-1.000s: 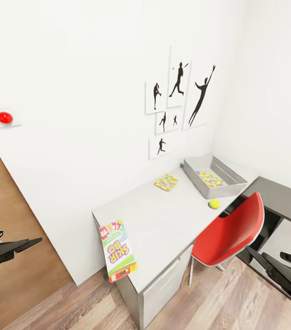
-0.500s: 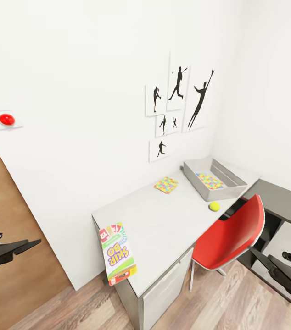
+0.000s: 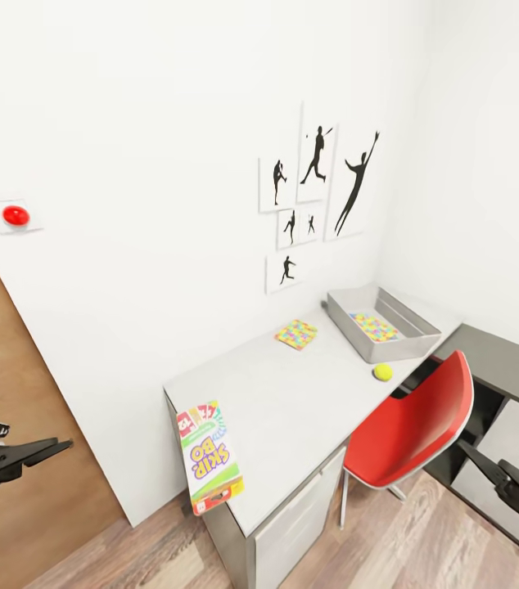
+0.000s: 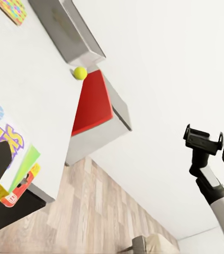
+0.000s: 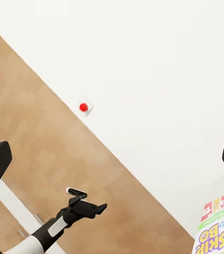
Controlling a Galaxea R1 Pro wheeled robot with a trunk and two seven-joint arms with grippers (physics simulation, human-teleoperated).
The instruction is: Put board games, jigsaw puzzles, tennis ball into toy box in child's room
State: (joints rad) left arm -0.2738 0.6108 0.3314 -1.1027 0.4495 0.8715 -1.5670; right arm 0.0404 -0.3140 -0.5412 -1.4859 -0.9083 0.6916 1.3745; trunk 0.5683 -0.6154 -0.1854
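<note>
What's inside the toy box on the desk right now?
In the head view the grey toy box holds one multicoloured jigsaw puzzle, lying flat on its floor. The near wall hides a strip of the floor, so anything there can't be seen.

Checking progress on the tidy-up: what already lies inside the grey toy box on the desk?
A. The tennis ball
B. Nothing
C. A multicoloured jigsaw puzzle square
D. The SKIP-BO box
C: a mosaic jigsaw puzzle lies on the floor of the toy box; the tennis ball sits outside it on the table.
</note>
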